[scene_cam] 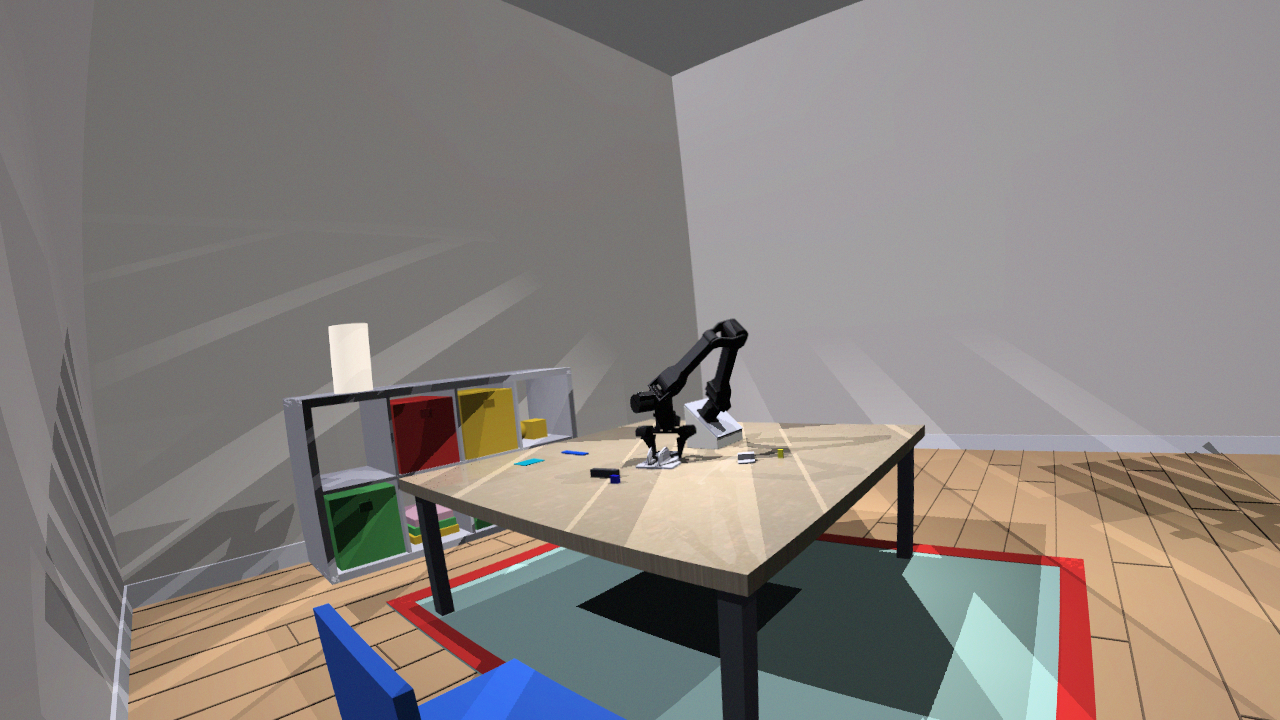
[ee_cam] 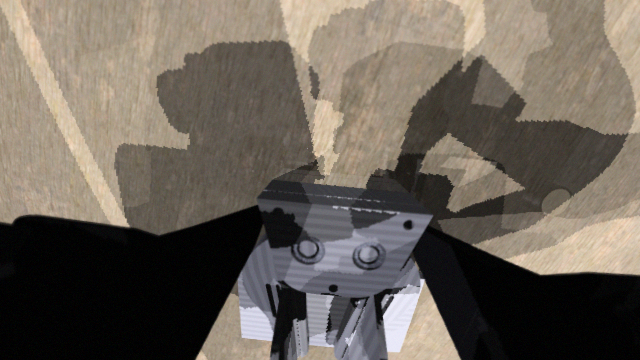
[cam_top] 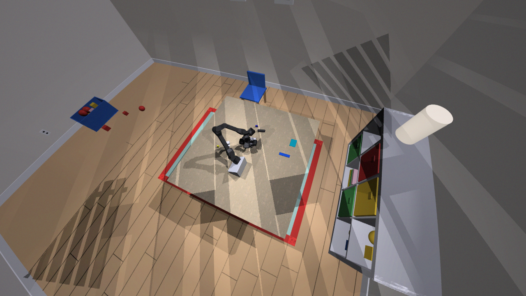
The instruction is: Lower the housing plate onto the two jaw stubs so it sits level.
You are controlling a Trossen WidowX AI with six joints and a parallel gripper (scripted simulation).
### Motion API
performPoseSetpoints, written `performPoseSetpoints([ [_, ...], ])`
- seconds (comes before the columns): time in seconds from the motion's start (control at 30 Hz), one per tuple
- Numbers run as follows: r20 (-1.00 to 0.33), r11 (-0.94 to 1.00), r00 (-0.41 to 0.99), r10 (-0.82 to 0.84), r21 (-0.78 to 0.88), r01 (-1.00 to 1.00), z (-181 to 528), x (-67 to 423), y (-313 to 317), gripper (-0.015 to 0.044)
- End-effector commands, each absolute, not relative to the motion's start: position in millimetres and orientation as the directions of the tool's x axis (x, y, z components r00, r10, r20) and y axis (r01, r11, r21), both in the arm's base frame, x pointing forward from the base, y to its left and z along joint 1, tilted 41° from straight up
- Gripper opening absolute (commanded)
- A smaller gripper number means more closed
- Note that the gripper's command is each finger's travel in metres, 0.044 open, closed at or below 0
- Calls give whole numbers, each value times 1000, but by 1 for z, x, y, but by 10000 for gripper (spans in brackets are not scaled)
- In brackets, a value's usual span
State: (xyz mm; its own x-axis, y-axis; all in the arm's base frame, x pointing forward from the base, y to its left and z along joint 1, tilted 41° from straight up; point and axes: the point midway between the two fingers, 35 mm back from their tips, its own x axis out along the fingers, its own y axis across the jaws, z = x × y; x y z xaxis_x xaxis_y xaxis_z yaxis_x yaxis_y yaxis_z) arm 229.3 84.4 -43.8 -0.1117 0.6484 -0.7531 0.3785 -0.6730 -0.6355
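Observation:
The grey housing plate [ee_cam: 340,220] lies across the tops of the two jaws in the wrist view. Two round stub ends show in its ringed holes. It looks flat from above; a small tilt cannot be told. The left jaw [ee_cam: 298,335] and right jaw [ee_cam: 364,332] reach out below it, over the white base [scene_cam: 646,465]. My gripper [ee_cam: 337,221] [scene_cam: 666,454] [cam_top: 248,141] is open, with one black finger close beside each side of the plate. Whether a finger still touches the plate cannot be told. The undersides of the plate and the pins are hidden.
A black bar [cam_top: 261,130] [scene_cam: 603,471] and small blue piece [cam_top: 256,126] [scene_cam: 614,479] lie near the gripper. A white part [cam_top: 227,142] [scene_cam: 746,457], yellow piece [cam_top: 217,146] [scene_cam: 780,453], cyan tile [cam_top: 293,142], blue strip [cam_top: 284,155] and sloped box [cam_top: 236,169] are also on the table.

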Motion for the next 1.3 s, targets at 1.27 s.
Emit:
performPoseSetpoints([
  [1.27, -758, -676, -118, 642, -632, 379, 50, 206, -1, 440],
])
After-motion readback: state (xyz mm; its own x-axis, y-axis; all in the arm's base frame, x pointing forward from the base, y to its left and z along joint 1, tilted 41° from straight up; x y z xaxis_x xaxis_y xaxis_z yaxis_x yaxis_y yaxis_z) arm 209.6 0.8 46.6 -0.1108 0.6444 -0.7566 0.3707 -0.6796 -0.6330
